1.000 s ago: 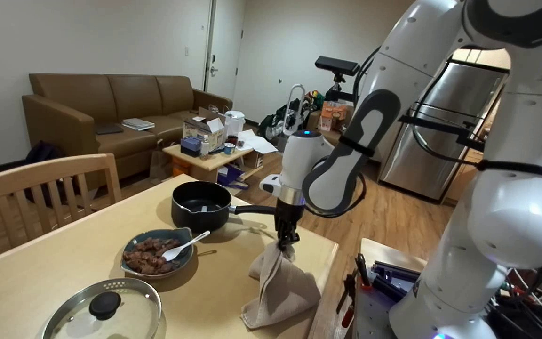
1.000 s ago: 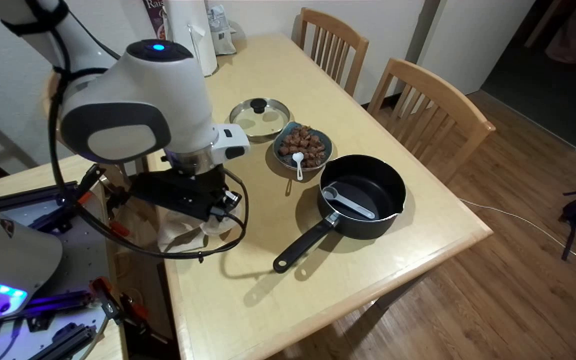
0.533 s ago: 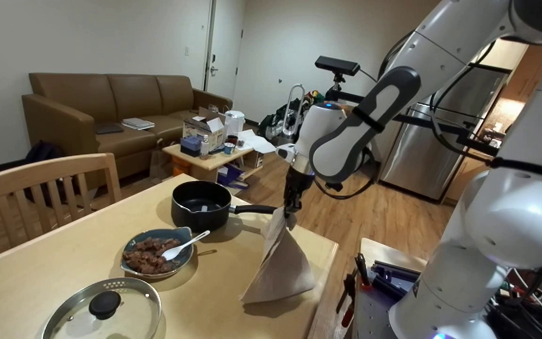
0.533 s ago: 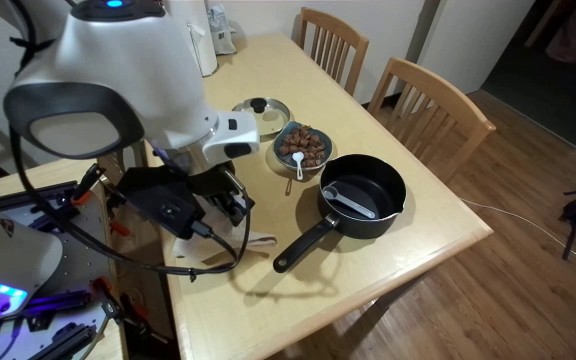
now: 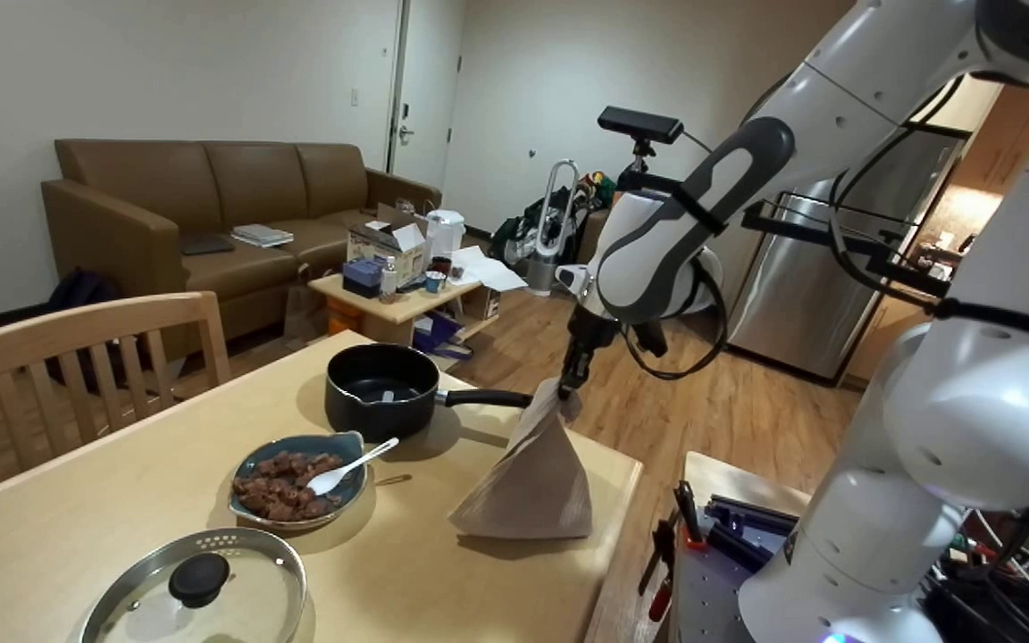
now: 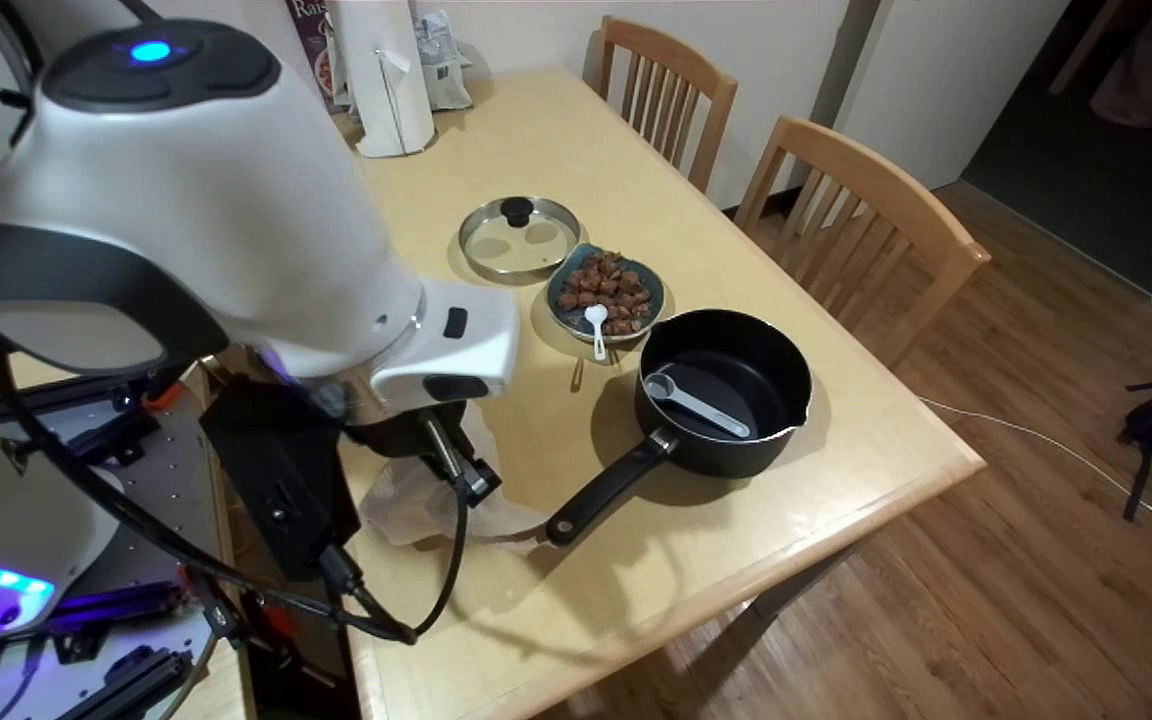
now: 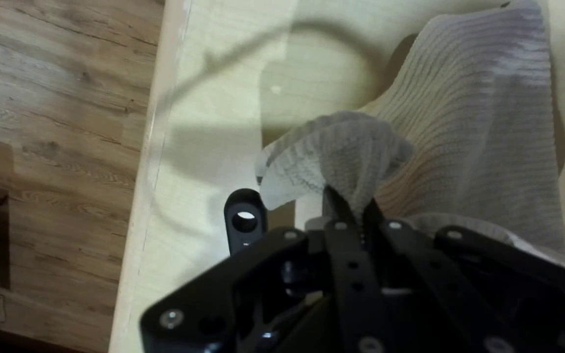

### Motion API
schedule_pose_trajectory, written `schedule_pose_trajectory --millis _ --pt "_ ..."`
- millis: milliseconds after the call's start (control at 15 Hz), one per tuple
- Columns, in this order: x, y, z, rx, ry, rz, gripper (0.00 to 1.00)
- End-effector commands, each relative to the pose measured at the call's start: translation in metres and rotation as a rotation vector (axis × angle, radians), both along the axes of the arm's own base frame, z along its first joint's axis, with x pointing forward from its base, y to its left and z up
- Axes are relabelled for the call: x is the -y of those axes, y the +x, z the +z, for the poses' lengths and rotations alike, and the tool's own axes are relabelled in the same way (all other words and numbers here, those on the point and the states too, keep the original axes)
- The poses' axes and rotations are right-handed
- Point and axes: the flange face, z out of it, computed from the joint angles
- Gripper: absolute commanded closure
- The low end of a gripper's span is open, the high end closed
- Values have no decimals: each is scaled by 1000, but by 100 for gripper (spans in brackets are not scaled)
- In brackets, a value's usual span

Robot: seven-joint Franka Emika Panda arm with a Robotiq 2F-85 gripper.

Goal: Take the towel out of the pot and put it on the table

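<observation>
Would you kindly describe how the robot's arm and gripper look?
The arm is glossy white and rounded, with dark grey trim and black straps. Black cables run along it, and a blue light glows on it. The black, angular gripper has slim fingers and silvery screw heads.

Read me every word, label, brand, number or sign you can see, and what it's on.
"Rais": on the dark box beside the paper towel roll, in an exterior view.
Too small or blurred to read: markings on the pale bag, the coffee-table carton and the pot handle.
</observation>
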Motion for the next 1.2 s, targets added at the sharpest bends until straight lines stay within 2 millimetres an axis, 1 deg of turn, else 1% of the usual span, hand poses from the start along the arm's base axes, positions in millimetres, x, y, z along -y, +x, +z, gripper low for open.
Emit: schedule_pose_trajectory --millis 0,67,133,333,467,533,600,667,733,933,1067,1133 --pt "0 -3 -7 -1 31 -16 98" --pt "2 -4 -7 0 35 -32 98" --pt "8 -7 -8 -4 25 -72 98" --pt "14 -6 7 14 -3 -96 98" --pt "3 -8 18 31 -56 -80 98" --pt "-1 -4 24 35 -84 -59 98" --pt "-3 4 36 54 -130 -55 98" --pt "-10 4 53 64 -172 -54 98" --pt "-21 0 66 70 -213 -55 98" --pt "-37 15 94 100 -241 -59 98" --pt "-48 10 110 115 -260 -59 98" --pt "-52 13 119 123 -268 -58 98"
